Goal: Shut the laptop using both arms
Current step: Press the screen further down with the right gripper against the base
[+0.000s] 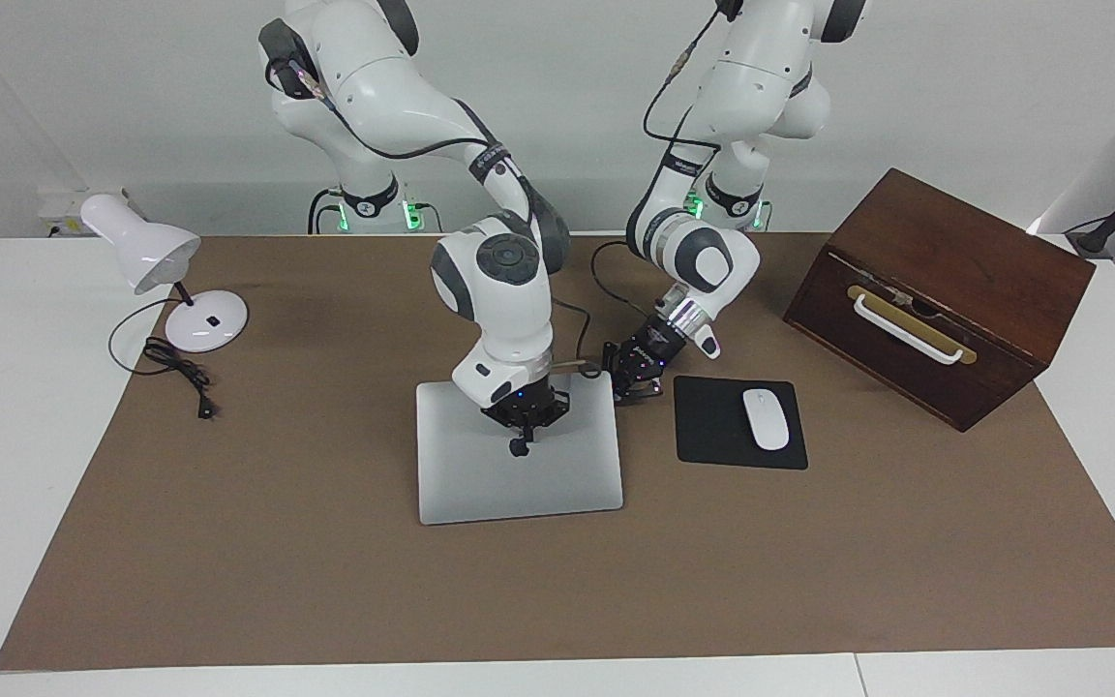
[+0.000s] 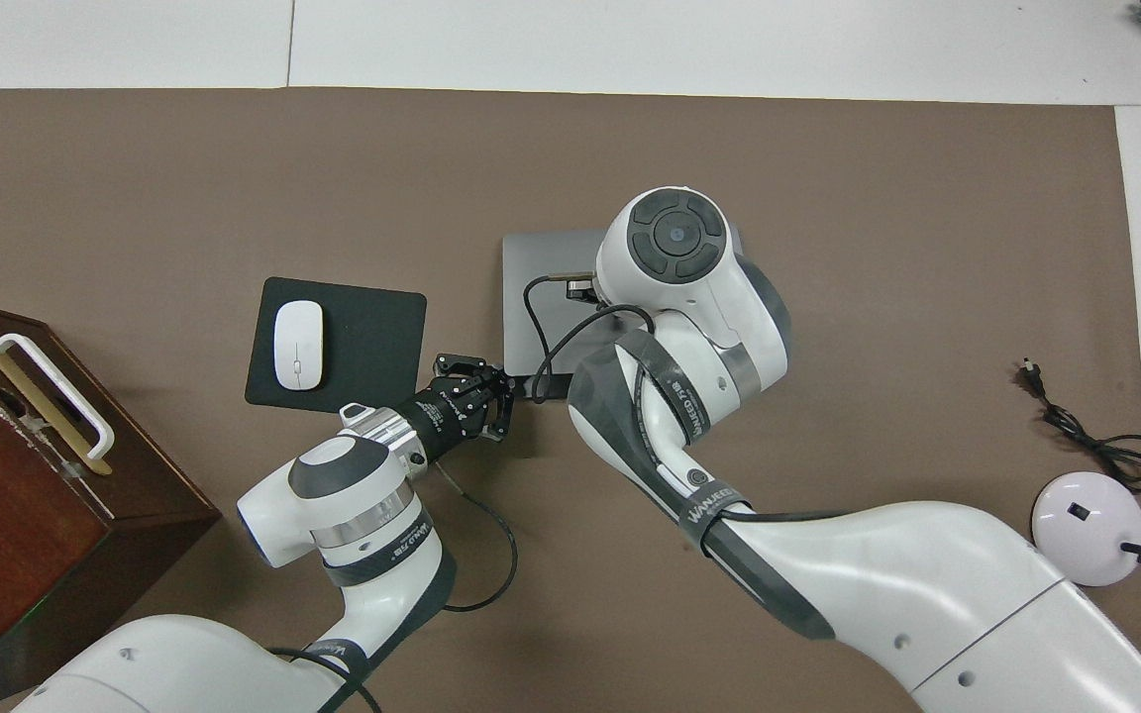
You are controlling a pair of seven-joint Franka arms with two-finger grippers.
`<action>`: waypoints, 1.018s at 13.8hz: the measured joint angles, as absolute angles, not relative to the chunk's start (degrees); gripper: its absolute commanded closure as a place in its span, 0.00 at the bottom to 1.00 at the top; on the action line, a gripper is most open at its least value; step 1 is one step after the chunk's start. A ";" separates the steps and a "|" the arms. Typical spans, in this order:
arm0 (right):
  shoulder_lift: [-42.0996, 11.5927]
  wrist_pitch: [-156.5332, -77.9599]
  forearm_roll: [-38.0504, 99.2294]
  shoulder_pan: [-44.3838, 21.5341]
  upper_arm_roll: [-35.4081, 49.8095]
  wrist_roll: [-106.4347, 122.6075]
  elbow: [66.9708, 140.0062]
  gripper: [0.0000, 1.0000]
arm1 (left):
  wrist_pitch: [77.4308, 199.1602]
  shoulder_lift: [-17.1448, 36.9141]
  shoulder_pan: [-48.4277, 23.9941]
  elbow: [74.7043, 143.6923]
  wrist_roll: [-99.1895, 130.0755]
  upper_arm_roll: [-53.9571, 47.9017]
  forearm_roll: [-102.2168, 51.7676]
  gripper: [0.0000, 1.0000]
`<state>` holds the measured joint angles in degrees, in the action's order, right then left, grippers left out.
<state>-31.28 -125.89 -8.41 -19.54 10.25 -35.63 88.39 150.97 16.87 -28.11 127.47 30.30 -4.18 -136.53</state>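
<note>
The left end effector [image 1: 637, 379] sits low at the laptop's corner nearest the robots, on the mouse pad's side; I cannot tell how its fingers stand. The right end effector [image 1: 523, 418] is a little above the lid; its fingers are shut. The laptop [image 1: 519, 465] lies shut and flat, plain silver-grey, mid-surface [image 1: 325, 581]; just beside it, toward the left arm's end, a black mouse pad [image 1: 712, 426] carries a white mouse [image 1: 766, 418].

**Bystanders on your table**

You have a black mouse pad [image 1: 717, 424] at centre, a white mouse [image 1: 766, 418] lying on it. At 3 o'clock in the facing view sits a wooden box [image 1: 945, 290]; at 9 o'clock, a white desk lamp [image 1: 165, 276] with its cord [image 1: 175, 366].
</note>
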 measured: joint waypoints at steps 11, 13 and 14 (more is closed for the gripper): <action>-31.45 -126.28 -8.41 -19.13 10.22 -35.63 89.46 1.00 | 150.90 16.89 -28.17 127.52 30.29 -4.17 -137.68 1.00; -31.48 -126.51 -8.36 -19.13 10.21 -35.63 89.73 1.00 | 150.90 16.89 -28.17 127.52 30.29 -4.17 -137.68 1.00; -31.48 -126.56 -8.29 -19.12 10.20 -35.63 89.79 1.00 | 150.90 16.89 -28.17 127.52 30.29 -4.17 -137.69 1.00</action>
<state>-31.48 -126.56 -8.29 -19.12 10.20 -35.63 89.79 150.90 16.89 -28.17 127.52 30.29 -4.17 -137.69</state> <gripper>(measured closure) 0.991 0.991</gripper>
